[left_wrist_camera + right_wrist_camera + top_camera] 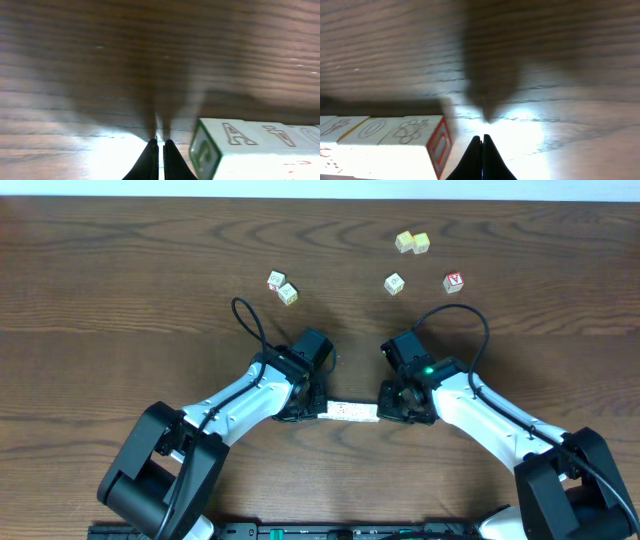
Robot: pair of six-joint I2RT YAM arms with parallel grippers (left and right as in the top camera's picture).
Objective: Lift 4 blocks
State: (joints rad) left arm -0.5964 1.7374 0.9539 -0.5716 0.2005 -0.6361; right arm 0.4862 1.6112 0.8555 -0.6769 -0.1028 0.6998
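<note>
Currently seeing row of blocks stretched end to end between both claws, at near side of worktop. Noting left claw closed on nothing, tips together just beside green-bordered end face; right claw likewise closed and empty, just beside red-bordered end. Cannot tell whether touching those ends, nor whether row raised off the wood. Farther back, well apart: pair of pale cubes, pair of yellow cubes, single pale cube, red-lettered cube
</note>
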